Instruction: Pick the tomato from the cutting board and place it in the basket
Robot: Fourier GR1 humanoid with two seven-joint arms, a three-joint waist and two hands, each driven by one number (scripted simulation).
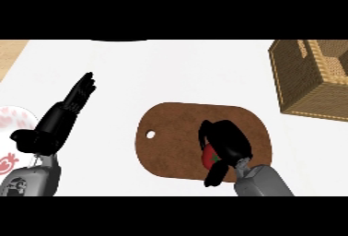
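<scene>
1. Two black hands work a white counter (176,69), seen steeply from above, with grey forearms entering from the lower edge.
2. Right hand (228,140) sits over the near right part of the board (170,133), fingers and thumb curled round the tomato (210,157) and hiding most of it.
3. Only a small red patch of the tomato shows, at the left side of the hand, with a dark green star-shaped stem mark on it facing up toward the camera.
4. Too little of the tomato is exposed to tell its long axis; whether it is lifted or touching the wood cannot be told either.
5. Brown and rounded, the board lies mid-counter, its small hanging hole near the left edge, well apart from the tomato.
6. Left hand (65,115) rests at the left of the view, fingers straight, together and pointing up and away, holding nothing and touching nothing.
7. Beside that left forearm, a white plate (14,122) with red markings is cut off by the left edge.
8. Woven and square-sided, the basket (299,83) stands at the upper right corner of the counter, well apart from the board and from both hands.
</scene>
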